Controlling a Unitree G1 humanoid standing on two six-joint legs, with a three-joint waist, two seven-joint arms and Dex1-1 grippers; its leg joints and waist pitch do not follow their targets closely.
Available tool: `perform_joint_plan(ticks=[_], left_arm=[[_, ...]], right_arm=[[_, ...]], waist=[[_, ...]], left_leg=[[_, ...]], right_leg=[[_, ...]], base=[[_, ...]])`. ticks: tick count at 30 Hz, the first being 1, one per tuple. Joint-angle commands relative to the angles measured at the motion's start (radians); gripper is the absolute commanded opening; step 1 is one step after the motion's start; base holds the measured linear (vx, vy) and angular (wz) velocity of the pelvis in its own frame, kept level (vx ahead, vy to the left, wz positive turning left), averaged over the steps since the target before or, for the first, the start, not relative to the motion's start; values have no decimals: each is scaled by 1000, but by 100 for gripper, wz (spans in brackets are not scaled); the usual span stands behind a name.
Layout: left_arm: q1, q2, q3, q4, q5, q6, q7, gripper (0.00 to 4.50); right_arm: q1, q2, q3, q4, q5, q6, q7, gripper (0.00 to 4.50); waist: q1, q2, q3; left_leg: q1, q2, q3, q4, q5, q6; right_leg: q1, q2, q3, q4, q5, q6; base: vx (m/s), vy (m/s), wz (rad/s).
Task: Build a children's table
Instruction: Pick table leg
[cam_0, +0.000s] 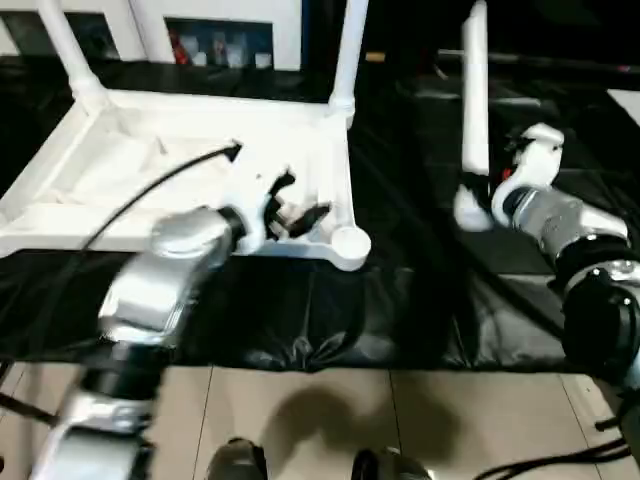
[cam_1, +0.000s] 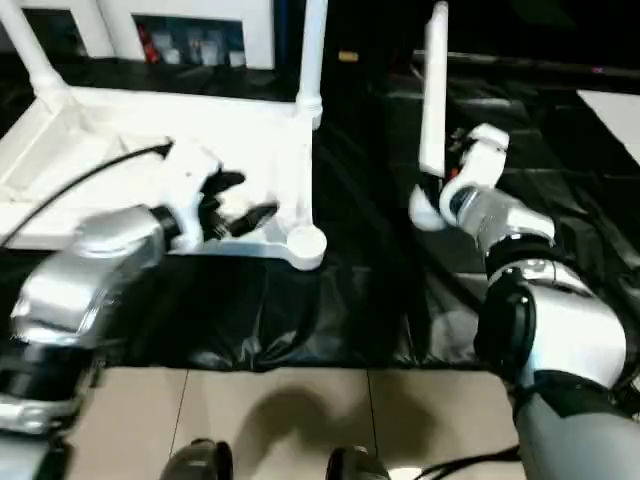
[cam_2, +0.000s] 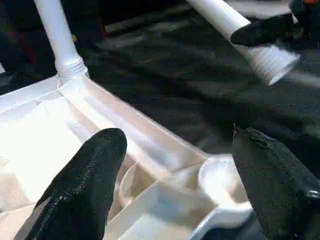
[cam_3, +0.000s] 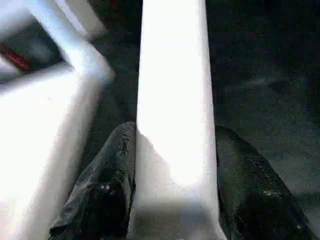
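Near corner socket (cam_0: 349, 243) of the upturned table top (cam_0: 120, 170) is empty. Left gripper (cam_0: 296, 212) gapes wide just inside it, holding nothing. Right gripper (cam_3: 170, 165) clamps a leg (cam_0: 474, 95) aslant, flared end down, well right of the socket. Right arm delivers.

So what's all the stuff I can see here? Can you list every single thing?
Table top: one, white, lying upside down on the black sheet, left of middle.
Fitted legs: two, white, standing up from the top's far corners.
Empty corner socket: one, white, at the near right corner of the top.
Loose leg: one, white, held aslant off to the right.
Black sheet: one, covers the work area.
Tiled floor: beige, nearest the robot.
White cabinet: one, at the back, small items behind its glass.
Left gripper: black fingers, open, over the top near the empty socket.
Right gripper: black fingers, shut on the loose leg.
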Motion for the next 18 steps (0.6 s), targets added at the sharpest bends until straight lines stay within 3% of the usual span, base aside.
perform_joint_plan(ticks=[1,4,6,7,9,10,11,12,14,15,16,18], left_arm=[[-47,-57,29,28,-62,-11,7,386],[-90,-121,80,72,-132,6,19,386],[-113,-154,111,86,-178,29,27,386],[-126,-173,129,90,-205,43,32,386],[-154,-213,172,96,-267,69,39,386],[-179,-242,207,105,-315,93,49,386],[-190,-256,223,110,-339,104,55,386],[-193,-260,227,112,-345,107,56,386],[-205,-275,238,122,-365,116,61,386],[-211,-285,240,128,-376,122,64,386],[-215,-297,229,139,-376,124,66,386],[-213,-298,219,139,-369,123,63,386]], right_arm=[[56,29,-56,-145,121,14,198,190],[190,75,-13,-402,209,128,358,190],[274,100,21,-552,265,197,399,190],[314,109,36,-621,298,235,417,190],[406,125,76,-774,367,301,463,189],[467,136,100,-879,424,362,488,189],[492,139,111,-920,443,388,499,189],[498,140,114,-930,446,394,502,189],[527,143,137,-983,456,423,520,189],[544,144,157,-1015,458,439,533,189],[565,147,193,-1062,445,460,536,189],[565,148,201,-1064,437,465,531,189]], waist=[[11,-1,-128],[22,0,-133],[29,-3,-136],[37,-2,-133],[41,-7,-131],[48,-7,-129],[51,-6,-129],[56,-4,-129],[47,-11,-125],[50,-9,-125],[48,-10,-123],[47,-10,-125]], left_leg=[[17,22,-7,-55,-163,50],[14,24,-11,-51,-100,99],[16,27,-11,-49,-92,110],[18,27,-10,-51,-107,110],[19,26,-8,-53,-130,99],[20,27,-10,-55,-160,73],[23,27,-9,-55,-161,66],[26,29,-11,-55,-170,63],[20,27,-14,-60,-196,34],[27,28,-14,-61,-203,26],[24,29,-16,-65,-207,21],[21,29,-19,-68,-209,14]], right_leg=[[80,-48,41,-68,-95,-260],[87,-44,37,-56,-1,-285],[84,-44,35,-55,-2,-293],[83,-46,35,-64,-48,-288],[83,-46,33,-74,-113,-274],[80,-51,32,-85,-216,-239],[78,-50,33,-85,-229,-230],[74,-51,33,-88,-246,-225],[73,-55,30,-101,-340,-178],[67,-54,33,-104,-362,-160],[67,-53,33,-107,-369,-142],[68,-53,32,-107,-369,-130]], base=[[0,0,0],[0,0,0],[0,0,0],[0,0,0],[0,0,0],[0,0,0],[0,0,0],[0,0,0],[0,0,0],[0,0,0],[0,0,0],[0,0,0]])
